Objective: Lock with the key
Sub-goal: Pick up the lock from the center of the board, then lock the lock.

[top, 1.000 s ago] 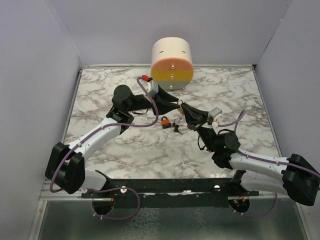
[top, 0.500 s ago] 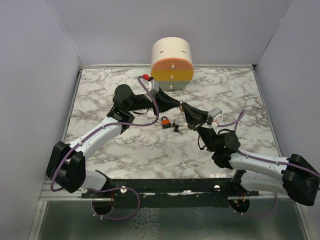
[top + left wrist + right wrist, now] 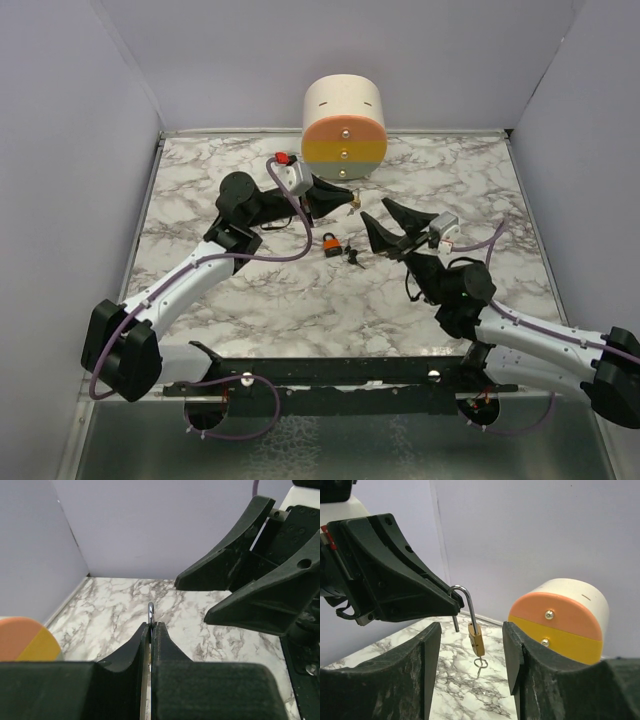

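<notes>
My left gripper (image 3: pixel 349 203) is shut on the silvery shackle (image 3: pixel 465 599) of a small brass padlock (image 3: pixel 477 639). The padlock hangs in the air with its shackle swung open and a small wire ring (image 3: pixel 480 663) under its body. In the left wrist view only the shackle's top (image 3: pixel 151 612) shows above the left gripper (image 3: pixel 151 626). My right gripper (image 3: pixel 471 636) stands open and empty, both fingers to the right of the padlock without touching it. The black-headed key (image 3: pixel 356 256) lies on the marble beside an orange padlock (image 3: pixel 329 241), below and between both grippers.
A cream cylinder with an orange and yellow front (image 3: pixel 343 125) stands at the back of the table, close behind the left gripper. Grey walls enclose the marble top (image 3: pixel 480 190) on three sides.
The left gripper shut on the padlock's shackle and lifted slightly. The right gripper opened, let go and drew back to the right.
</notes>
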`<action>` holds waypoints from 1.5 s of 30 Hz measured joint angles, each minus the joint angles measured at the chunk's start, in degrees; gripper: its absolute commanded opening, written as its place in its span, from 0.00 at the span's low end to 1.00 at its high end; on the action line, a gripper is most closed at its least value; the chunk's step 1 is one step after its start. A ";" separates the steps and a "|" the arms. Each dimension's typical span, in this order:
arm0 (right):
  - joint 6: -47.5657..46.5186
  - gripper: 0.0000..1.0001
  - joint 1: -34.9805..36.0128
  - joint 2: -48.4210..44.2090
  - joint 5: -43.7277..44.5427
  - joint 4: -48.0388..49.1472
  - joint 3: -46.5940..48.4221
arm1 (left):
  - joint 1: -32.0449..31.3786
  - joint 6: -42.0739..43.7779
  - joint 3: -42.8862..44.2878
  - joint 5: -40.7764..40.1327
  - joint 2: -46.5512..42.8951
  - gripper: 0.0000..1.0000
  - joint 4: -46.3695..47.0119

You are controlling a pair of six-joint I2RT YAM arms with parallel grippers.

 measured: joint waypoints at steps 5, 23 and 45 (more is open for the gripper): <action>0.94 0.53 0.00 -3.13 0.20 -7.08 1.92 | 0.02 3.28 0.00 -2.75 -2.23 0.00 -3.15; 10.27 1.00 -23.71 -2.08 -19.15 -19.50 5.29 | 0.00 11.74 0.52 -4.90 -9.55 0.00 -15.37; 18.25 0.70 -33.16 4.92 -57.11 -10.49 5.68 | 0.00 12.33 2.10 3.45 -10.14 0.00 -18.71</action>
